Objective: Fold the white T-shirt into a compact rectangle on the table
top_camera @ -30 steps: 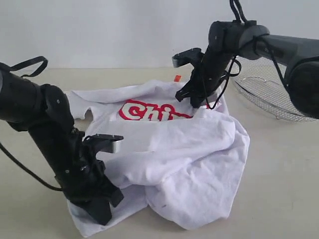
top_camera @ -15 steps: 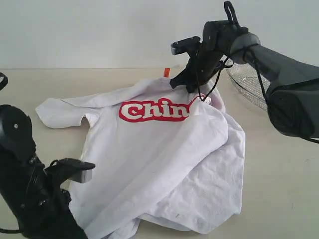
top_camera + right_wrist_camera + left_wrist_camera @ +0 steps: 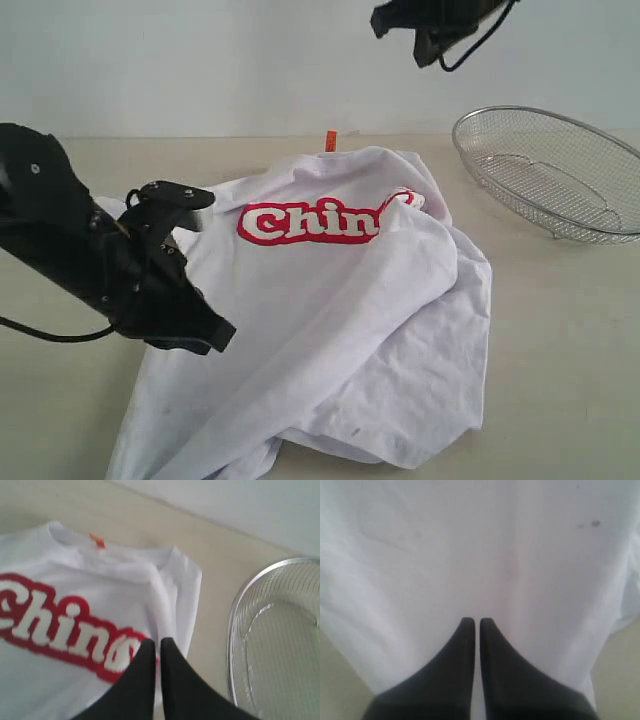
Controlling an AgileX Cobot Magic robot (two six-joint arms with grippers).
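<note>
Two closed, empty pincers: left gripper [image 3: 474, 622] low over the shirt [image 3: 340, 300], right gripper [image 3: 156, 642] high (one side bunched); smoothing it flat on the table [image 3: 560, 330] should precede folding.

Robotics lab, test bench: black jointed robot arms [image 3: 100, 260] hang over a plain pale beige table [image 3: 560, 340] before a bare white wall [image 3: 200, 60], with a silver wire-mesh basket [image 3: 550, 170] alongside.
</note>
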